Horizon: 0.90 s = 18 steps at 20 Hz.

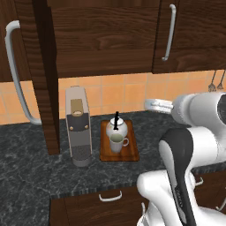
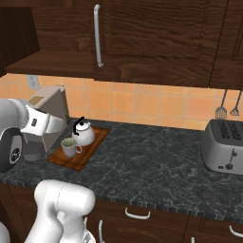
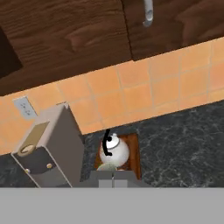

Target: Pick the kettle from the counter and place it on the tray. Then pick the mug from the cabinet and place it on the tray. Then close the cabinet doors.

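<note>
A dark marbled counter (image 1: 31, 176) is shown beneath an orange tiled backsplash (image 2: 142, 105), with a wooden drawer front (image 1: 108, 201) below its edge. On the counter, the tray (image 1: 130, 152) is seen just beside a grey coffee machine (image 1: 78, 126). The kettle (image 1: 117, 128) and the mug (image 1: 117, 142) both stand on the tray, the mug in front of the kettle and close against it. In the left base view, one of the cabinet doors (image 1: 44, 75) is seen swung open edge-on, while the other door (image 1: 190, 35) appears shut. A silver toaster (image 2: 223, 144) and hanging utensils (image 2: 228, 107) are visible far along the counter in the right base view. A wall outlet (image 3: 22, 108) is shown in the hand view. The gripper's fingertips are hidden at that view's lower edge, so the state of the jaws cannot be told.
</note>
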Available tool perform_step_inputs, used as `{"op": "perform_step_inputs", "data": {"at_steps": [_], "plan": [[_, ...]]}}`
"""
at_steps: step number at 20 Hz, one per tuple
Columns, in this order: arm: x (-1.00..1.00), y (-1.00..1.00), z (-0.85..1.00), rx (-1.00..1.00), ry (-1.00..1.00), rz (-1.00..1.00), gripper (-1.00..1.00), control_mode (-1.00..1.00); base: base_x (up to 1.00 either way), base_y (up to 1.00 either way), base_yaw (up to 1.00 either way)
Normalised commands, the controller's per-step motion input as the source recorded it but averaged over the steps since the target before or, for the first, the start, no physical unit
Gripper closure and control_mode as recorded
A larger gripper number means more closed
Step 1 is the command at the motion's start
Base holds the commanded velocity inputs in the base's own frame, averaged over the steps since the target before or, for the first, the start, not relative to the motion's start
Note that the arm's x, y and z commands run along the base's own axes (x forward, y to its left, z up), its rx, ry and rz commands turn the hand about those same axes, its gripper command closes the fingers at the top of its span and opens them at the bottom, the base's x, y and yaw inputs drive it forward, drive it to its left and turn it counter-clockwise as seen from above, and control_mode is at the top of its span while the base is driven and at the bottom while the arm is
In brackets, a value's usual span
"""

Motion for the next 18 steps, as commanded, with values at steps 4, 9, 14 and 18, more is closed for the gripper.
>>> {"op": "perform_step_inputs", "data": {"at_steps": [4, 9, 14, 18], "plan": [[-0.27, 0.72, -0.82, -0.81, -0.02, 0.33, 1.0, -1.0, 0.0, 0.0, 0.0], [0.29, 0.73, -0.54, -0.5, -0.01, 0.44, 1.0, -1.0, 0.0, 0.0, 0.0], [0.49, 0.15, -0.56, -0.15, -0.18, 0.27, 1.0, -1.0, 0.0, 0.0, 0.0], [0.1, 0.42, -0.71, -0.26, -0.35, 0.15, 1.0, -1.0, 0.0, 0.0, 0.0]]}}
